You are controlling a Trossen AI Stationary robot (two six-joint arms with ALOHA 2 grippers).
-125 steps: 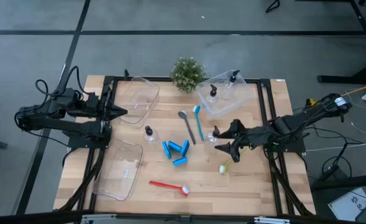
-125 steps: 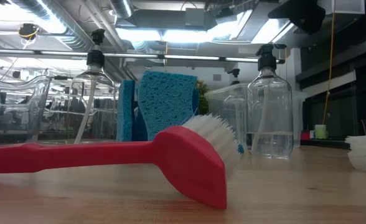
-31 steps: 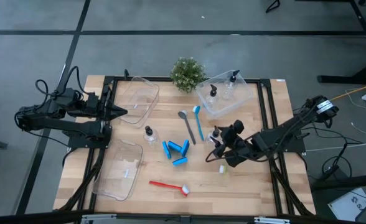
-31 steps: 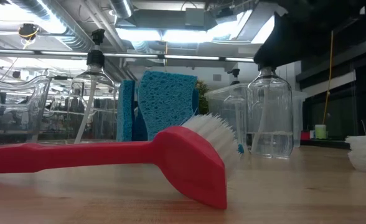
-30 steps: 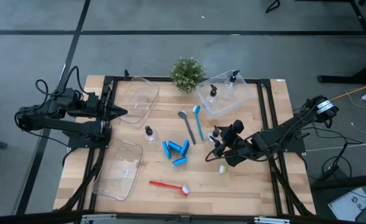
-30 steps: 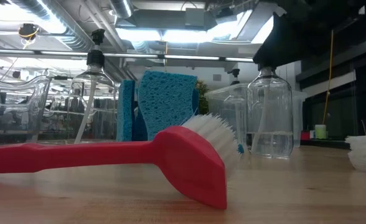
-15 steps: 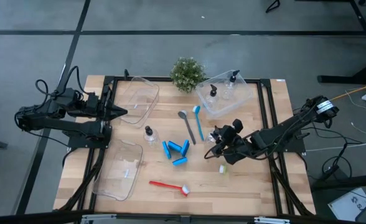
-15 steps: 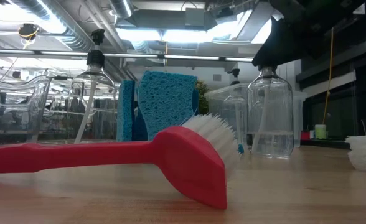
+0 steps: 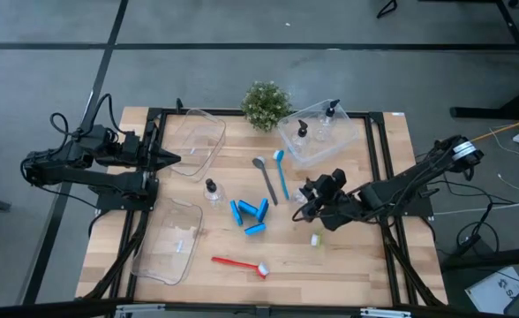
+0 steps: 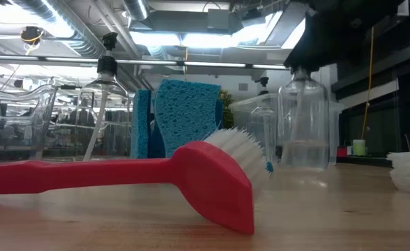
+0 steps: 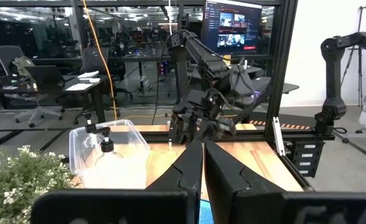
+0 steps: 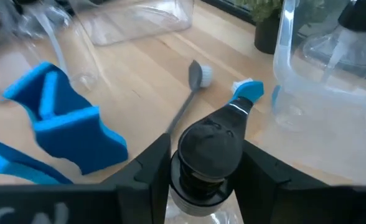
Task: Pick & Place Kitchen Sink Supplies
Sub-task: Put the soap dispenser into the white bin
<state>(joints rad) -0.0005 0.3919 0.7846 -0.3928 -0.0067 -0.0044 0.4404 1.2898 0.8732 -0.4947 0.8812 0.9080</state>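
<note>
My right gripper point(image 9: 307, 200) is shut on a small clear black-capped bottle point(image 10: 302, 122) at the table's middle right. My left gripper point(image 9: 169, 160) is shut and empty at the left edge, raised over the table. A second bottle point(image 9: 211, 189) stands near several blue sponge pieces point(image 9: 251, 215). A grey brush point(image 9: 266, 179) and a blue brush point(image 9: 282, 173) lie side by side. A red brush point(image 9: 240, 263) lies near the front. A yellow-green brush point(image 9: 316, 238) lies just in front of my right gripper. My right gripper pinches the bottle's neck point(image 12: 198, 186) just under its black cap point(image 12: 211, 146), one finger point(image 12: 149, 169) on each side. The bottle stays upright. In the low view its base point(image 10: 302, 166) hangs just clear of the table.
A clear bin point(image 9: 330, 146) at the far right holds two more bottles. Two empty clear bins lie at the left, one far point(image 9: 193, 141) and one near point(image 9: 171, 240). A potted plant point(image 9: 267, 104) stands at the far edge.
My right gripper, closed on the bottle's neck, has gone a little down and toward the far edge. The bottle has come off the table by a small amount, still upright.
</note>
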